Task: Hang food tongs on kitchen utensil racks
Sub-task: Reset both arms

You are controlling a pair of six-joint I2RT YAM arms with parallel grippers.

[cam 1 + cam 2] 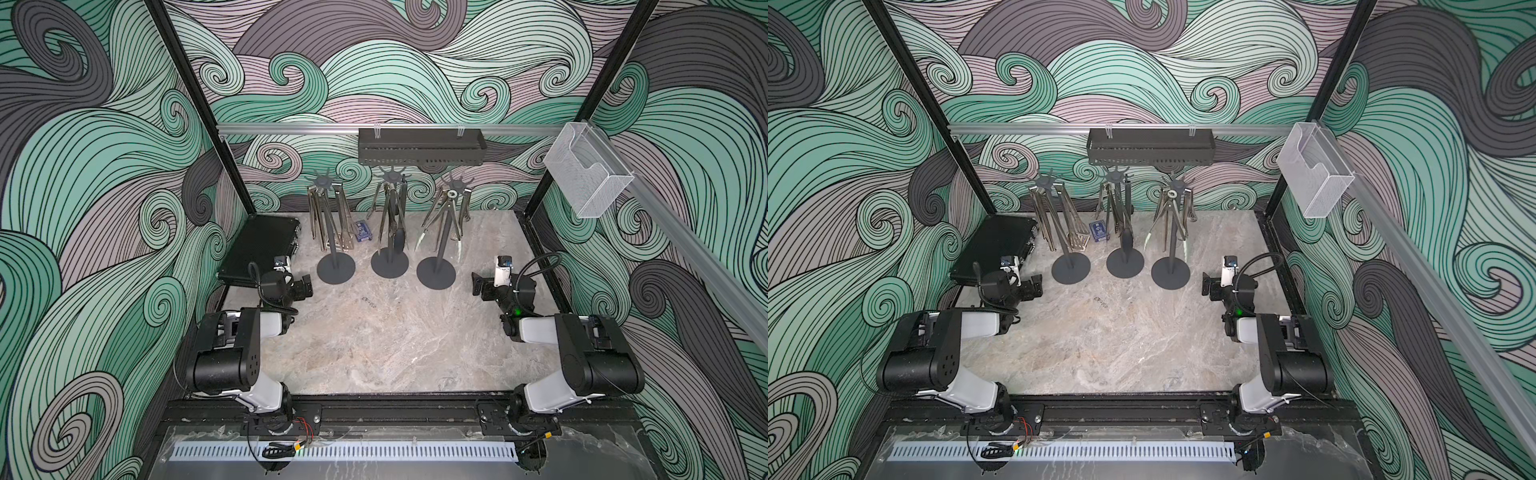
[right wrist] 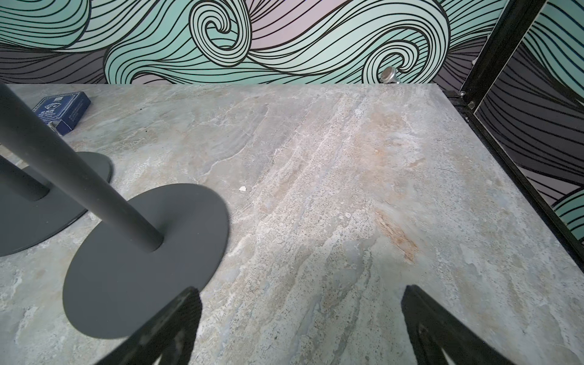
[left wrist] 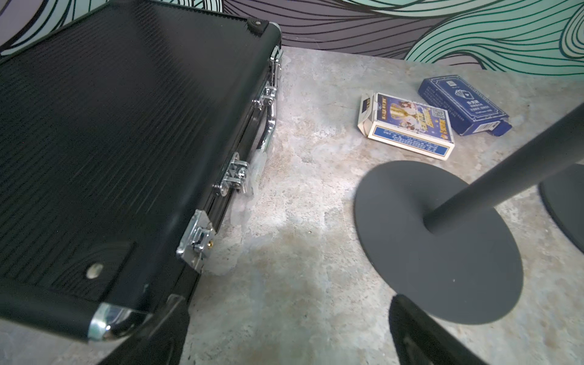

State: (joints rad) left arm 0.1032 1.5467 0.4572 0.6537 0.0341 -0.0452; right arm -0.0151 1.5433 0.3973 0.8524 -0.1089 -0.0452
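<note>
- Since the black case (image 1: 259,245) is shut w/ its chrome latches down, we can't see what's in it. It lies flat at the back-left corner of the table (image 1: 395,340).
- The dark perforated shelf (image 1: 422,146) hangs off the back rail, above the racks. It's too dark inside for us to tell the contents.
- The clear mesh basket (image 1: 586,174) is clipped to the rail on the right side, well above the table. It looks empty.
- The food tongs (image 1: 319,220) we can see all hang from the hook crowns of three racks, which stand in a row near the back.
- The left rack (image 1: 336,269) has plain steel pairs. The middle rack (image 1: 390,262) has a bunch incl. a black-tipped pair (image 1: 399,241). The right rack (image 1: 436,272) has more, incl. a pale-green-tipped pair (image 1: 420,241).
- The left gripper (image 3: 287,303) has its jaws spread wide w/ nothing between them. It's low over bare table, between the case and the left rack's base.
- The right gripper (image 2: 301,292) is the same: wide apart, gripping nothing, just beside the right rack's base.
- Two card boxes lie on the table behind the bases. The white box (image 3: 407,126) has cartoon art and a QR code.
- The dark blue box (image 3: 464,104) has a playing-card icon. The print on both is too small for us to read.
</note>
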